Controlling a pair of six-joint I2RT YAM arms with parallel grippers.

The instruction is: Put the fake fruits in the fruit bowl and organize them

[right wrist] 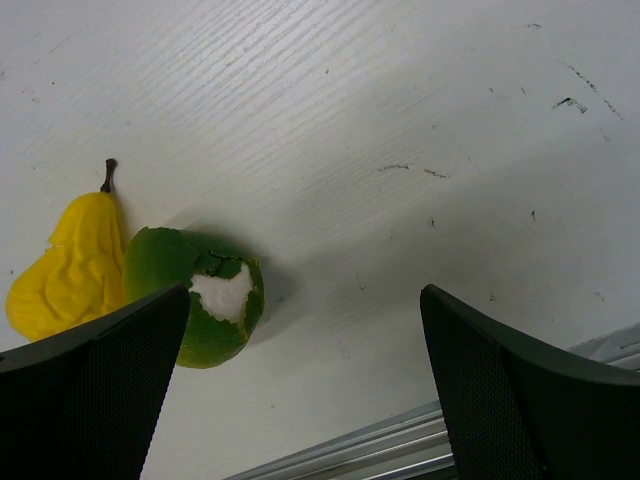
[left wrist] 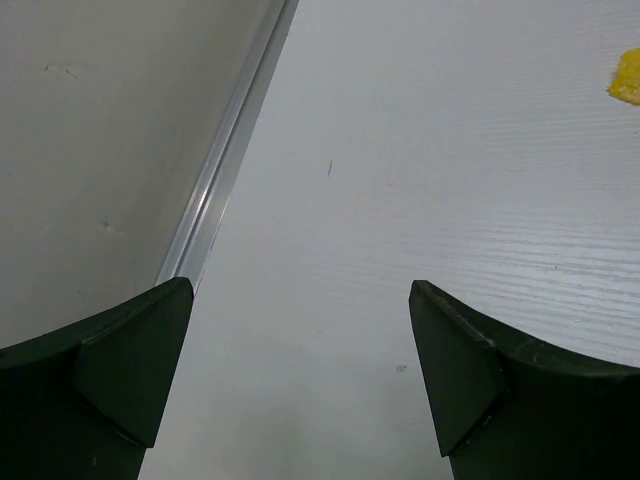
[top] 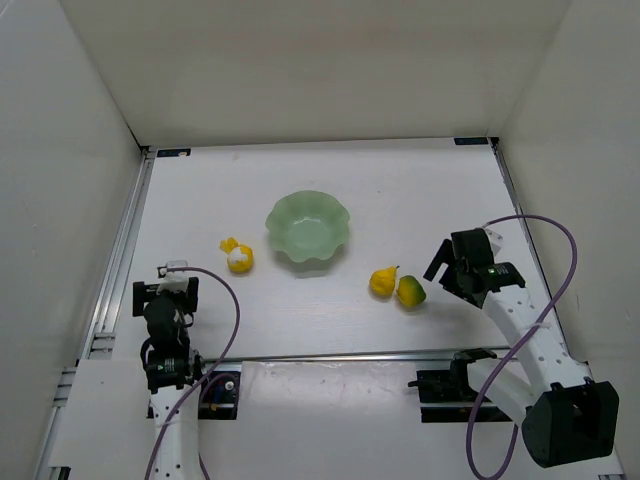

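Jaws on the left gripper [left wrist: 300, 320] and right gripper [right wrist: 305, 310] stand spread and empty, so nothing is done yet. The fruit bowl [top: 308, 232] holds no fruit, with the lumpy fruit [top: 238, 257] just beside it on the left and the pear [top: 382, 281] and green oval fruit [top: 411, 292] near its right. Only the right wrist view shows the green one touching the pear, with a white patch in its skin.

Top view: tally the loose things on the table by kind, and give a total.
Fruits: 3 (lumpy yellow-and-white fruit, yellow pear, green fruit)
Bowls: 1 (green bowl)
Total: 4
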